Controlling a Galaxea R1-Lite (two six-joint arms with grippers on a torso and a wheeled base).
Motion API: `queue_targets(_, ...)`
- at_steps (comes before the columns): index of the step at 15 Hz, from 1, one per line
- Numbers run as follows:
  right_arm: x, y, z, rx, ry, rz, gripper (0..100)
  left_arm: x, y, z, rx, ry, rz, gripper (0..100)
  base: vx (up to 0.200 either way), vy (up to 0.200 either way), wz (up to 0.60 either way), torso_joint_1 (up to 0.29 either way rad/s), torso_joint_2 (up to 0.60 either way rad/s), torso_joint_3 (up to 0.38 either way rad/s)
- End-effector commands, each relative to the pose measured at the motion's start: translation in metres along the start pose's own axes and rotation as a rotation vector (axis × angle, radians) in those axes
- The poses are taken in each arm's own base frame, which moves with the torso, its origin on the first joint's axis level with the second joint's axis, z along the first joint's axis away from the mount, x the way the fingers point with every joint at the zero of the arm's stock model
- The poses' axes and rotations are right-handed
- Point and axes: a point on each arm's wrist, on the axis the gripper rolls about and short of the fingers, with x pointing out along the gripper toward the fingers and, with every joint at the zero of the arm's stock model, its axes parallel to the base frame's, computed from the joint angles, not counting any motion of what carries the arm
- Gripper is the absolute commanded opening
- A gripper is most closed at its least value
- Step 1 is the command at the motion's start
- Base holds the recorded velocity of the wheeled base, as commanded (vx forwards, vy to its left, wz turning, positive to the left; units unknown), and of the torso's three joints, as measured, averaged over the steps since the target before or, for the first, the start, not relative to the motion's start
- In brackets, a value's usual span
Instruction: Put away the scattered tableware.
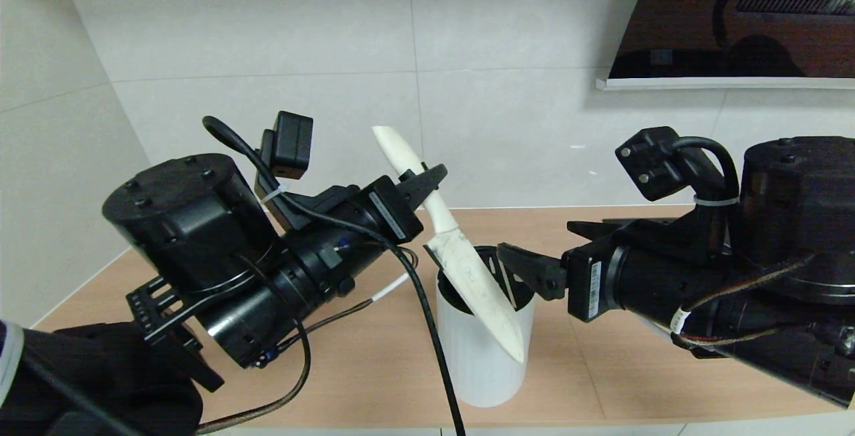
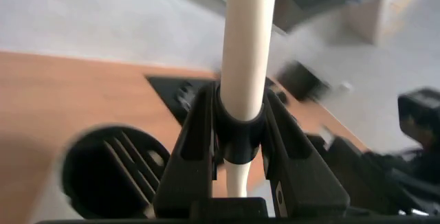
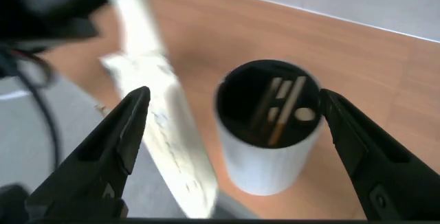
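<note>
My left gripper (image 1: pixel 421 185) is shut on the handle of a white knife (image 1: pixel 467 276), held above the counter. The blade slants down across the front of the white cylindrical holder (image 1: pixel 484 362), its tip outside the rim. In the left wrist view the fingers (image 2: pixel 199 141) clamp the handle (image 2: pixel 247 45), with the holder (image 2: pixel 110 169) below. My right gripper (image 1: pixel 534 241) stands open just right of the holder's rim. In its own view the gripper (image 3: pixel 234 114) spans the holder (image 3: pixel 268 162), the knife (image 3: pixel 172 141) beside it. No utensils stand inside.
The holder stands on a wooden counter (image 1: pixel 601 369) near its front edge. A tiled wall (image 1: pixel 467 55) runs behind, and a dark range hood (image 1: pixel 728 22) hangs at the upper right. Cables (image 1: pixel 427 316) trail from the left arm in front of the holder.
</note>
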Motion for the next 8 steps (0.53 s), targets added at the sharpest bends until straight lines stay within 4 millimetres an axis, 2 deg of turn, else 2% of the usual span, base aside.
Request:
queue_targets(1,0.0,-0.005,0.003,0.006,-0.01,-0.012,100,0.014,-0.018,0.015,0.027,-0.125,0.096,0,0.0,0.0,0.0,0.0,0.0,0.0)
queue_targets(2,0.001,-0.007,0.004,0.007,-0.012,-0.015,100,0.019,-0.02,0.017,0.037,-0.146,0.147,0,0.0,0.0,0.0,0.0,0.0,0.0)
queue_targets(5,0.004,-0.017,0.007,0.015,-0.019,-0.039,100,0.051,-0.029,0.027,0.083,-0.315,0.326,0,0.0,0.0,0.0,0.0,0.0,0.0)
queue_targets(8,0.006,-0.022,0.009,0.018,-0.023,-0.059,100,0.061,-0.016,0.012,0.28,-0.325,0.513,0,0.0,0.0,0.0,0.0,0.0,0.0)
